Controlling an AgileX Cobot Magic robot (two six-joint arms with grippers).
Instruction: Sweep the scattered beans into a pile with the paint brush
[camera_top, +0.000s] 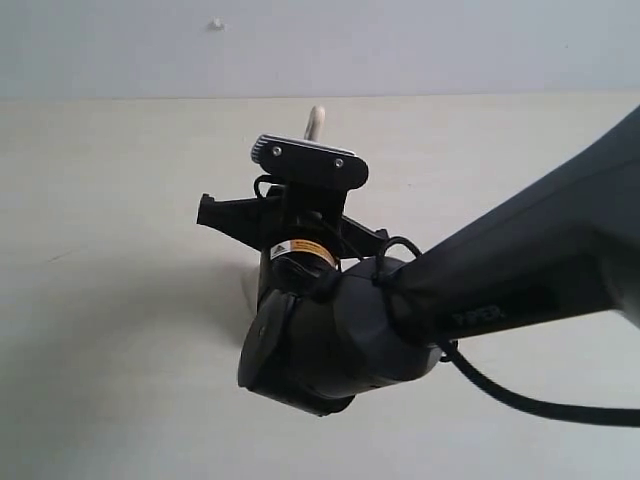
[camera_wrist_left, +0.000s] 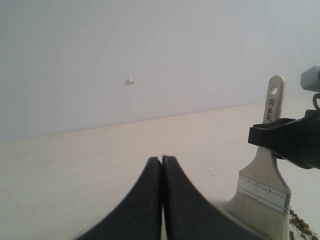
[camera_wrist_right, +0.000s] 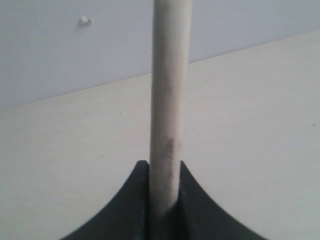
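Wooden-handled paint brush (camera_wrist_left: 264, 172) clamped between right jaws; left jaws fully closed.

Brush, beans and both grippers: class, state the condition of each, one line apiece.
Brush, upright, bristles down, gripped by its handle.
Beans, a few in view, loose beside the bristles.
Left gripper, shut, empty.
Right gripper, shut on the brush handle.

Beans (camera_wrist_left: 300, 223) mostly beyond the view's edge
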